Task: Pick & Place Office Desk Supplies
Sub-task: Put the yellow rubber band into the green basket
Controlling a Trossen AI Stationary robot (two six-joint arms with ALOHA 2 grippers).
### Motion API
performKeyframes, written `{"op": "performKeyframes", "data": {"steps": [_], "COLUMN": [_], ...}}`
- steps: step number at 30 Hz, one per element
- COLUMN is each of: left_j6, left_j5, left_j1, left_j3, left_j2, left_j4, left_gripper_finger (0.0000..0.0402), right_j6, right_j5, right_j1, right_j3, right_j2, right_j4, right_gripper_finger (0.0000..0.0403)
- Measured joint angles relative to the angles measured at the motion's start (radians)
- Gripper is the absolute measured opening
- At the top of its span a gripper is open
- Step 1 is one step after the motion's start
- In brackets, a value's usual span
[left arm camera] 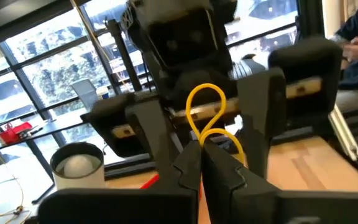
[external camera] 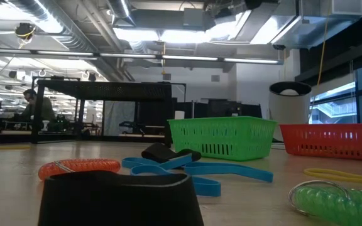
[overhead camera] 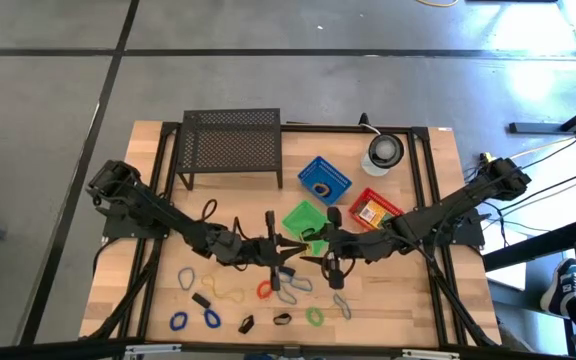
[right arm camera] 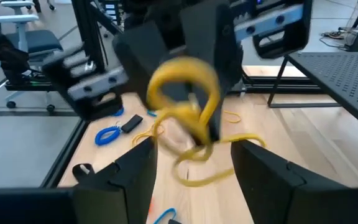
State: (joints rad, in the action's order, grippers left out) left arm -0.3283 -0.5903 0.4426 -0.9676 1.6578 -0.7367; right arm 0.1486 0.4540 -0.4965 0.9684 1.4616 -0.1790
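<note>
Near edge of table (overhead camera: pixel 408 310): you have loose supplies scattered here: two blue loops (overhead camera: pixel 194 319), a small black clip (overhead camera: pixel 247 323), a black band (overhead camera: pixel 282 320), a green coiled loop (overhead camera: pixel 314 316) and a red loop (overhead camera: pixel 264 290).
Low view, closest: a black band (external camera: pixel 118 199) fills the foreground, with a red coil (external camera: pixel 79 167), flat blue bands (external camera: pixel 200 171) and a green coil (external camera: pixel 335 198) behind it.
Left hand (overhead camera: pixel 271 248): it sits at mid-table, its fingers (left arm camera: pixel 191 168) pinched together on a yellow rubber band (left arm camera: pixel 205 118) that loops up out of the grip.
Right hand (overhead camera: pixel 313 236): it faces your left hand, almost touching it. Its fingers (right arm camera: pixel 129 171) stand apart, with the same yellow band (right arm camera: pixel 185 112) hanging between them, pinched by the other hand.
In the way: the two hands crowd each other just in front of the green basket (overhead camera: pixel 306 220).
Farther back: a red basket (overhead camera: pixel 375 210) with a yellow-orange packet, a blue basket (overhead camera: pixel 324 179), a round white and grey object (overhead camera: pixel 384 153).
Far edge: a black mesh rack (overhead camera: pixel 232 146).
</note>
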Motion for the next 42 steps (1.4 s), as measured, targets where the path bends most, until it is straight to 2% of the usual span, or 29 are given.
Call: {"op": "performKeyframes", "data": {"steps": [9, 14, 22, 28, 31, 35, 39, 42], "left_j6": [0.000, 0.000, 0.001, 0.051, 0.056, 0.056, 0.063, 0.073], "left_j5": [0.000, 0.000, 0.000, -0.014, -0.081, -0.225, -0.354, -0.456], "left_j1": [-0.002, -0.002, 0.000, 0.008, 0.026, 0.071, 0.114, 0.141], "left_j3": [0.000, 0.000, 0.000, 0.000, 0.000, 0.000, 0.000, 0.000], "left_j2": [0.000, 0.000, 0.000, 0.000, -0.001, -0.002, -0.002, -0.002], "left_j4": [-0.006, -0.008, -0.009, -0.008, 0.009, 0.061, 0.097, 0.142], "left_gripper_finger": [0.0002, 0.0006, 0.0004, 0.0030, 0.0058, 0.0102, 0.0140, 0.0153], "right_j6": [0.039, 0.042, 0.042, 0.065, 0.067, 0.079, 0.079, 0.109], "right_j5": [0.002, 0.002, -0.002, -0.001, -0.001, 0.008, 0.084, 0.164], "right_j1": [0.005, 0.005, 0.005, 0.005, 0.005, 0.005, 0.005, 0.009], "right_j3": [0.000, 0.000, 0.000, 0.000, 0.000, 0.000, 0.000, 0.000], "right_j2": [0.000, 0.000, 0.000, 0.000, 0.000, 0.000, 0.000, -0.008], "right_j4": [0.000, 0.000, 0.001, 0.001, 0.005, 0.023, 0.046, 0.093], "right_gripper_finger": [0.0194, 0.0141, 0.0013, 0.0018, 0.0008, 0.0008, 0.0009, 0.0009]}}
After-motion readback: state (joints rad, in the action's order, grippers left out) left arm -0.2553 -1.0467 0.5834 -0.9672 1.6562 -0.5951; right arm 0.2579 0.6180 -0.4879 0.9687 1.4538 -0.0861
